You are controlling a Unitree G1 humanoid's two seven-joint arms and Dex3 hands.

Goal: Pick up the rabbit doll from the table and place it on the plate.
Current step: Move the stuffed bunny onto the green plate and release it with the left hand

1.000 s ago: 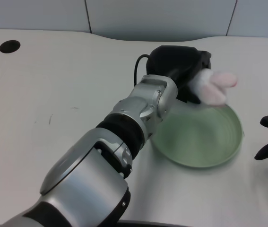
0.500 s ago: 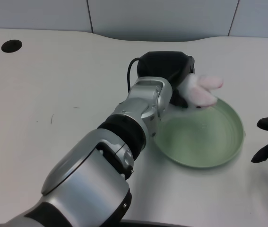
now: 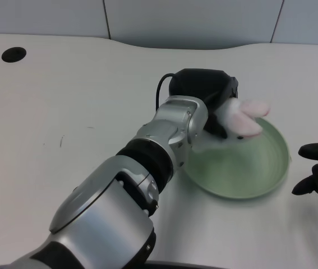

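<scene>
Risk: my robot hand [image 3: 206, 95] grasps the rabbit [image 3: 238, 116] over the plate [image 3: 271, 174] rim beneath; early release spills it onto the table [image 3: 63, 101].

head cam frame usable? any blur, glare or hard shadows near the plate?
Head view: mostly sharp, with only slight softness on the rabbit doll held by the left hand. Lighting is even and diffuse, with no glare on the green plate; the forearm throws only a faint shadow onto the plate's left side.
</scene>
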